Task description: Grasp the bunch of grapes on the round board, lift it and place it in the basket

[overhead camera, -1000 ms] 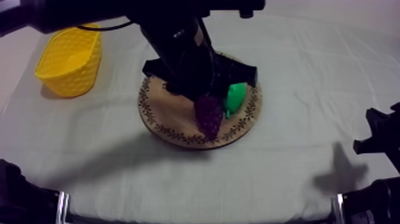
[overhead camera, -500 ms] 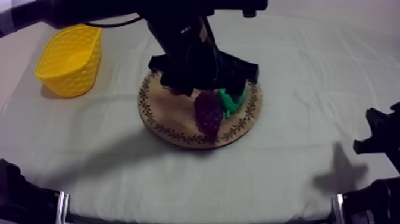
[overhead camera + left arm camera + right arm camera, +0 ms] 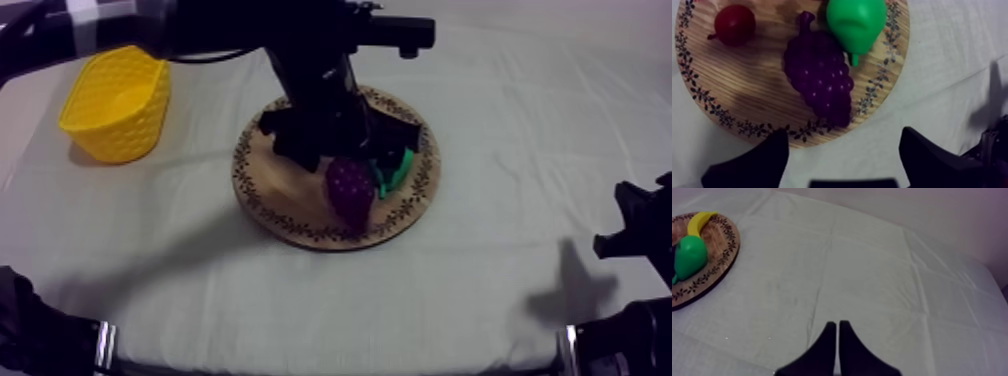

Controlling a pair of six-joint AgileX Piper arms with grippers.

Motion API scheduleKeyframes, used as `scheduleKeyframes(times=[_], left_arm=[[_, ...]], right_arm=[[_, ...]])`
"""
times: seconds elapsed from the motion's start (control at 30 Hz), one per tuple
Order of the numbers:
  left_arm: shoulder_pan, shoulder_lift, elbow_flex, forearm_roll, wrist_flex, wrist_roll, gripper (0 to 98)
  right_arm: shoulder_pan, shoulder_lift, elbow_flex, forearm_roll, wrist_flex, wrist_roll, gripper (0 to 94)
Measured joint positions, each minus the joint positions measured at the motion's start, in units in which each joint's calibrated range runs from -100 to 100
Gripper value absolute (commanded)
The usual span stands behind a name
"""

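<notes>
Tight on one side: the pear [image 3: 856,22] sits right against the bunch of grapes [image 3: 819,80]. On the other flank there's bare wood between the grapes and the small red fruit [image 3: 734,24], a clear gap. The left gripper [image 3: 843,134] has its fingers spread wide with nothing between them, over the wooden board [image 3: 747,90]. There's open tabletop [image 3: 200,150] from the board across to the yellow basket [image 3: 115,100], whose mouth faces up. The right gripper [image 3: 837,325], fingers together, sits well apart.

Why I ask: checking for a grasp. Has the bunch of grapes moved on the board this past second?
No. The bunch of grapes lies where it did, beside the pear near the front rim of the wooden board.
</notes>
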Motion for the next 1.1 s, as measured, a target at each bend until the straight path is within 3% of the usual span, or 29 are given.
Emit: scheduleKeyframes(times=[0.77, 1.1], left_arm=[[-1.55, 15.25, -9.13, 1.64, 1.22, 1.18, 84.2], [-2.0, 19.5, -13.75, 1.83, 4.64, 2.33, 81.2]], right_arm=[[0.0, 0.0, 0.0, 0.0, 0.0, 0.0, 0.3], [0.0, 0.0, 0.0, 0.0, 0.0, 0.0, 0.3]])
